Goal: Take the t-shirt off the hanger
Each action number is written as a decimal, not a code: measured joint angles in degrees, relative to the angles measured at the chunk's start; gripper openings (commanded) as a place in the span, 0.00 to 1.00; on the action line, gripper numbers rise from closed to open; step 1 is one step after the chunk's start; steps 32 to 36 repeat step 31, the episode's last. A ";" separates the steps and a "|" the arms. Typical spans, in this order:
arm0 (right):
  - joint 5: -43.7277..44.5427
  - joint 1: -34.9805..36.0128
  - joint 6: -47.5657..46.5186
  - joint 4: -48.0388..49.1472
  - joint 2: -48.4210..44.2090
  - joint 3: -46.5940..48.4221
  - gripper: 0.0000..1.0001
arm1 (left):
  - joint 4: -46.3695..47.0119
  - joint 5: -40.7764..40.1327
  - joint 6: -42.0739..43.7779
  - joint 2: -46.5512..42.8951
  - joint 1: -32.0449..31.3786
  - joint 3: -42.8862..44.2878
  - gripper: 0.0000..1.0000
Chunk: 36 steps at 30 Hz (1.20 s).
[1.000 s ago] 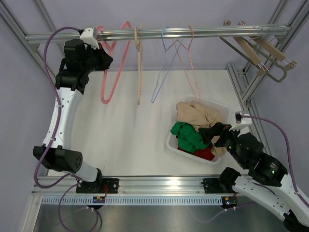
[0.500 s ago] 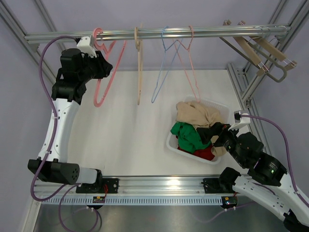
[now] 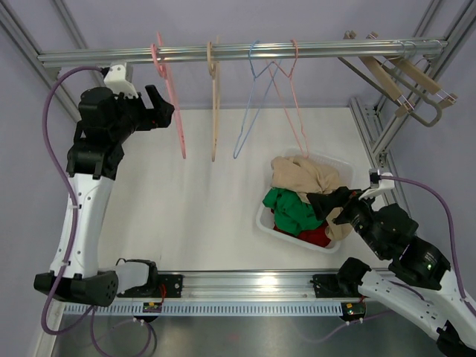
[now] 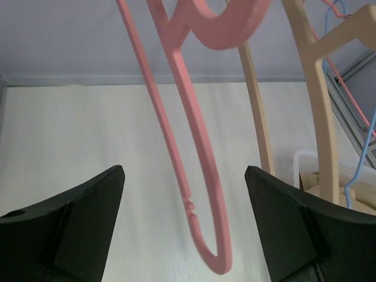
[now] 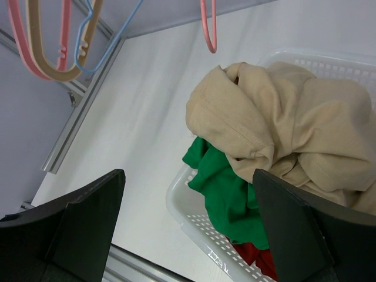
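T-shirt location: no garment on any hanger in view. beige t-shirt (image 5: 264, 117) lies crumpled atop pile in white basket (image 3: 265, 223), over green shirt (image 3: 286, 208) and red garment (image 3: 316, 236).
Handling (judgement): light, soft, limp, not fragile. Pinch raised fold or hem.
left gripper (image 3: 160, 105): fingers spread wide, empty, just beside bare pink hanger (image 4: 194, 147) on rail (image 3: 335, 49).
right gripper (image 3: 327, 204): fingers wide apart, empty, over basket.
Obstructions: tan hanger (image 3: 213, 104) and blue hanger (image 3: 249, 104) dangle between the arms; basket wall encloses pile.

No text or number is legible (not even on the hangers (image 4: 197, 153)).
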 measured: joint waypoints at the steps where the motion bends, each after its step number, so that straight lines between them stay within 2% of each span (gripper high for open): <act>1: 0.22 0.00 -0.31 0.00 -0.02 0.57 0.99 | 0.20 -0.37 -0.17 -1.49 0.00 -0.66 0.92; 3: 0.46 0.00 -0.92 0.00 -0.24 1.57 0.99 | 0.11 -1.11 -0.59 -4.96 0.00 -2.38 0.99; 8: 1.33 0.00 -2.80 -0.02 -1.40 4.68 0.99 | 0.72 -0.63 -1.70 -15.23 0.00 -9.27 0.99; 14: 4.76 0.00 -3.80 0.22 -5.84 8.61 0.99 | 0.17 4.59 -2.51 -30.38 0.09 -21.31 0.99; 21: 11.08 0.00 -3.23 -0.33 -12.28 10.49 1.00 | -4.44 12.68 -3.17 -50.18 0.09 -37.81 0.99; 25: 13.66 0.00 -2.58 -2.27 -13.38 10.49 0.99 | -9.38 14.95 -3.65 -58.29 0.09 -42.25 0.99; 36: 15.52 0.00 -2.05 -4.37 -15.39 9.94 0.99 | -11.21 16.20 -4.00 -60.67 0.09 -40.85 0.99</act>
